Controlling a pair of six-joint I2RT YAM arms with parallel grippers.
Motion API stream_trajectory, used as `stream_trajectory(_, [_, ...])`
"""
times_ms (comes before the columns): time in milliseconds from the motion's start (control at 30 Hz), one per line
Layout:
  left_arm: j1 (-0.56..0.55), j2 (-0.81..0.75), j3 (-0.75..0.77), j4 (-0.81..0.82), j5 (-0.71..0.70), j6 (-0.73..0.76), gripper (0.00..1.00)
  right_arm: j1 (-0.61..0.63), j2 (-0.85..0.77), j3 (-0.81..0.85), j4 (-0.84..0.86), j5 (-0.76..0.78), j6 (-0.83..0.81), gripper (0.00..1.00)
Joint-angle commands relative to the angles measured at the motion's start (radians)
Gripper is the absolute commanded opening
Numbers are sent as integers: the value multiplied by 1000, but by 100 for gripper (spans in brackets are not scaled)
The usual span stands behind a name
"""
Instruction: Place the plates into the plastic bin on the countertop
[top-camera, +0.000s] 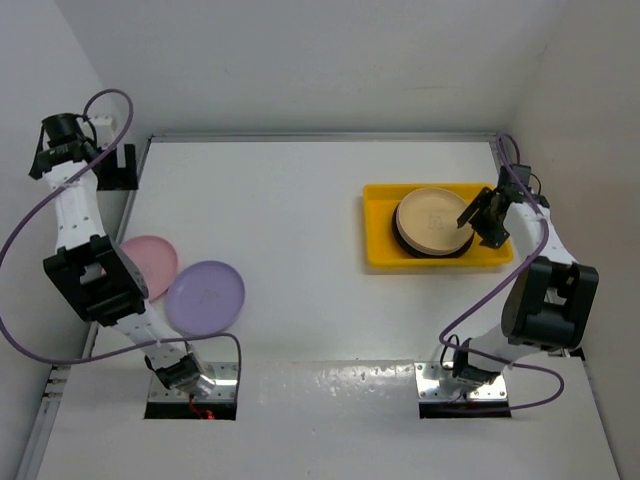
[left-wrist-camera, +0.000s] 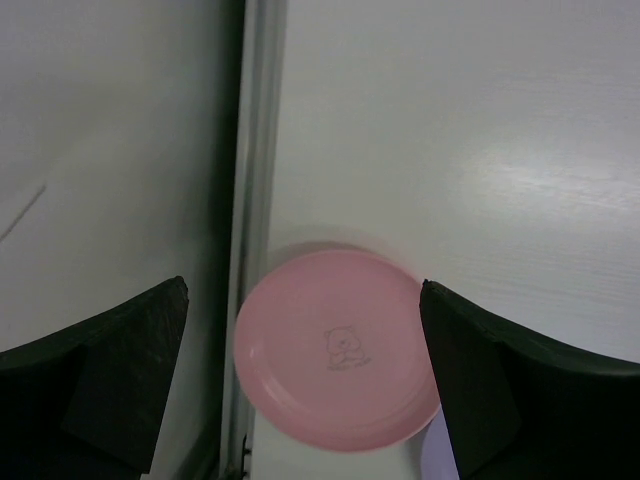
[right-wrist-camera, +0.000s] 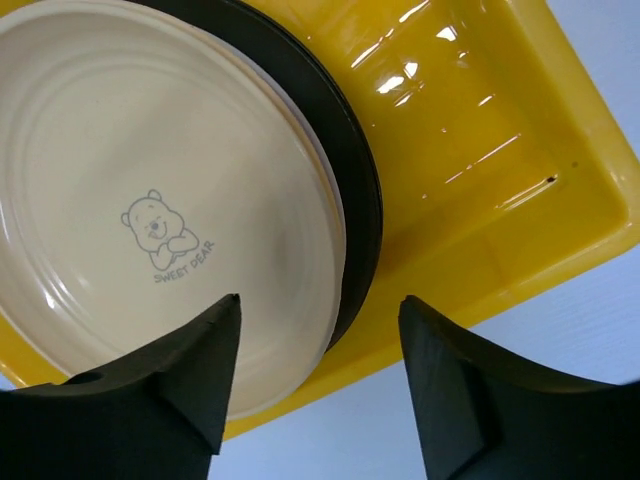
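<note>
The yellow plastic bin (top-camera: 380, 225) sits at the right of the white countertop (top-camera: 300, 200). It holds a stack with a black plate and a pale plate under a cream plate (top-camera: 430, 220) on top. My right gripper (top-camera: 480, 215) is open and empty, hovering over the stack's right edge; in the right wrist view (right-wrist-camera: 320, 303) its jaws straddle the cream plate (right-wrist-camera: 160, 200) rim and the bin (right-wrist-camera: 480, 130) floor. A pink plate (top-camera: 150, 262) and a lilac plate (top-camera: 205, 297) lie at the left. My left gripper (top-camera: 118, 165) is open, held high; the pink plate (left-wrist-camera: 338, 348) shows far below it (left-wrist-camera: 303, 290).
The countertop's raised rim (left-wrist-camera: 255, 150) runs along the left edge beside the pink plate, with a white wall (left-wrist-camera: 110, 130) beyond it. White walls close in the back and right sides. A sliver of the lilac plate (left-wrist-camera: 432, 455) shows by the left gripper's right finger.
</note>
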Motion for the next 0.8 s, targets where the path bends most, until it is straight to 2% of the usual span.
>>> stream_trajectory(0, [109,-34,-78,-7,-90,-11,97,17,-20,46,-28,53,-55,67])
stream_trajectory(167, [287,-25,-335,81,-134,-19,95,55,-43,82,-51,132,-121,70])
stream_trajectory(267, [315,0,-450,151,-161,-10,88,103,-70,119,-46,162,-138,70])
stream_trajectory(500, [384,78,-515,273,-223,-4,82,224,-78,194,-43,170,-139,70])
stream_trajectory(600, [384,138,-524,263,-162,28,70,277,-95,204,-34,178,-147,70])
stream_trajectory(633, [384,150,-524,254,-137,28,61,287,-105,208,-31,182,-151,70])
stream_trajectory(700, [384,176,-524,232,-71,39,51,314,-118,211,-20,192,-159,70])
stream_trajectory(733, [384,176,-524,232,-50,39,39,319,-122,217,-17,195,-168,70])
stream_trajectory(767, [384,190,-524,218,-31,39,30,333,-127,222,-13,202,-167,70])
